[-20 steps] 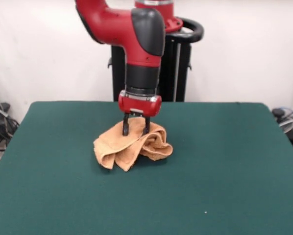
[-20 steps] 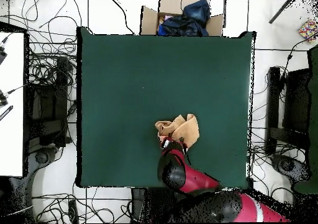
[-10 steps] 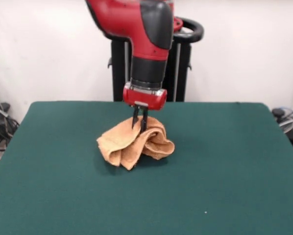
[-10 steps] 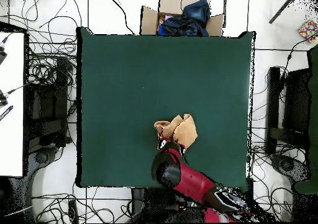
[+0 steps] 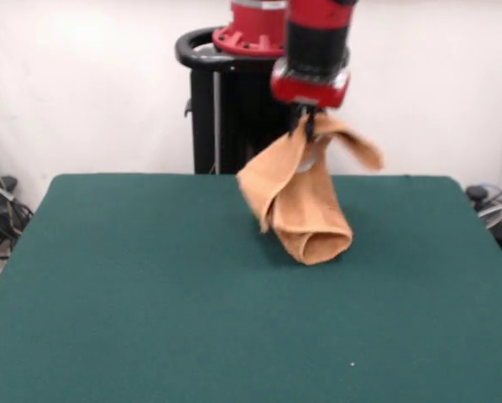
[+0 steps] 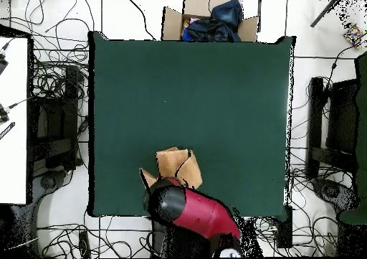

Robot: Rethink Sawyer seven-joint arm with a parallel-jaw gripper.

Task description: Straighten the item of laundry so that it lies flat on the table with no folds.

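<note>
Gripper (image 5: 306, 126) has lifted the towel's top off the desk (image 5: 108, 277) since 0.5 s ago & swung it sideways. Fingers pinched shut on its top edge; towel hangs w/ its lower end still on the desk, doubled over w/ folds. Judgement: lift still under way, laying it out flat remains.

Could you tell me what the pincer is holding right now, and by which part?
The pincer holds the towel by a bunched fold at its top; the rest hangs.

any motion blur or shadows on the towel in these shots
Front view: the towel hanging from the gripper looks soft-edged, slightly blurred, and a faint shadow lies on the table beneath it. Overhead view: the arm hides part of the towel; no clear shadow.
</note>
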